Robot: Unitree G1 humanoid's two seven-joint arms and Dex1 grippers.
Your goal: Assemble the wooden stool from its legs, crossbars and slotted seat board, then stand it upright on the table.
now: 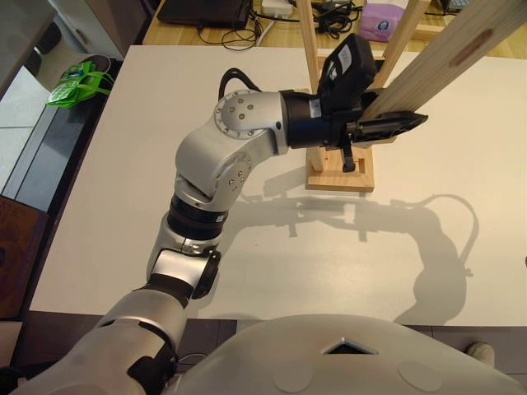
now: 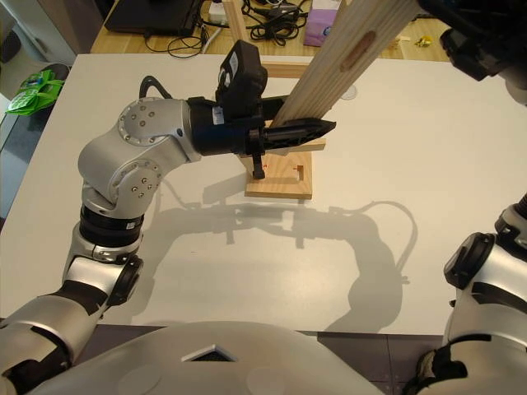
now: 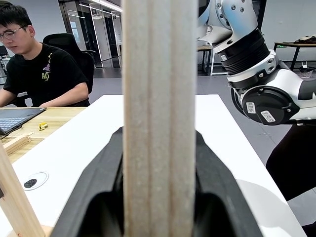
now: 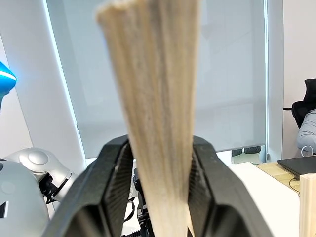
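Edge-on and closest, a long wooden bar sits clamped between the left fingers (image 3: 94, 197), closed tight on its lower end. Its long axis slants up over the table (image 1: 165, 164) toward the robot's right, where the right fingers (image 4: 114, 182) pinch it. Below, a flat wooden base (image 1: 339, 178) carries two legs (image 1: 308, 49), their tops cut off.

**CLEARANCE AROUND THE JAWS**

The long wooden bar fills the gap between the jaws of the left gripper (image 2: 309, 129) and those of the right gripper (image 4: 160, 140); nothing can pass there. Below the left jaws lies the base block (image 2: 280, 183). Close beside them rise two upright legs (image 1: 310, 49). Beyond the left fingertips, open table (image 2: 428, 181) gives free passage.
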